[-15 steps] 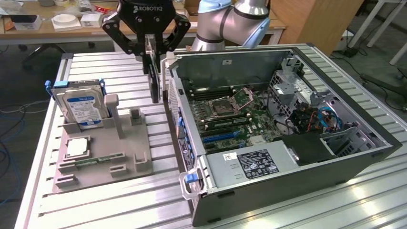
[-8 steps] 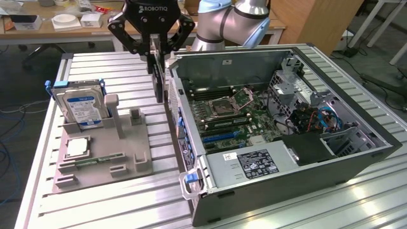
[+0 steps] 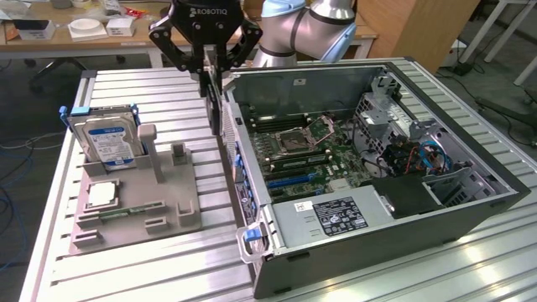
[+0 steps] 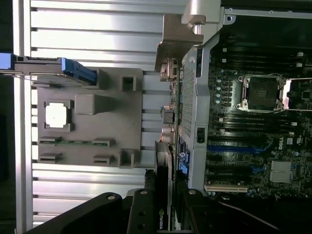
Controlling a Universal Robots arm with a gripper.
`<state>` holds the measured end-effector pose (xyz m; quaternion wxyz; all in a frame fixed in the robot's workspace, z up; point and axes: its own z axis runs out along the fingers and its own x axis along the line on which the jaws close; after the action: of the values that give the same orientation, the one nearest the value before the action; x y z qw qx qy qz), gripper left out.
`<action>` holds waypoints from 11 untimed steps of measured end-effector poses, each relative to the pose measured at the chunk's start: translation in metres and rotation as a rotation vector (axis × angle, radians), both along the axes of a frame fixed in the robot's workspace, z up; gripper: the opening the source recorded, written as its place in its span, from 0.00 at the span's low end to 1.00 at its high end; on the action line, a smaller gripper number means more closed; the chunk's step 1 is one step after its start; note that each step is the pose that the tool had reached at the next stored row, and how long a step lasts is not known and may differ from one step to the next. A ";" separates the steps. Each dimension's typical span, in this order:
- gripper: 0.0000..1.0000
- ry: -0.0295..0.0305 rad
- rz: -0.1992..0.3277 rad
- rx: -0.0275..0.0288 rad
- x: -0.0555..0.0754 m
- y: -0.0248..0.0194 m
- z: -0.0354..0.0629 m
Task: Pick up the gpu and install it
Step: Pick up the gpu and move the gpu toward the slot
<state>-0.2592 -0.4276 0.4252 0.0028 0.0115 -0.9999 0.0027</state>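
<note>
Vertically, gpu hangs clamped in tool, just outside case.

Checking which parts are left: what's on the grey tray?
An upright hard drive, a square chip and a memory stick standing on its long edge. The tray hides the drive's bottom edge.

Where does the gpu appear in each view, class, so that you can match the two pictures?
Exterior view: the gpu hangs upright from the pincer, just outside the open computer case.
Wrist view: the gpu is edge-on between the grey holder and the case wall.
Shared landmark: the processor socket.
</note>
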 end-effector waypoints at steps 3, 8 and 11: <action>0.26 -0.0001 0.000 0.0001 0.003 0.0000 -0.0002; 0.26 0.0000 0.000 0.0001 0.024 0.0000 -0.0007; 0.26 0.0000 0.000 0.0001 0.028 0.0000 -0.0008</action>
<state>-0.2312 -0.4277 0.4244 0.0028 0.0117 -0.9999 0.0026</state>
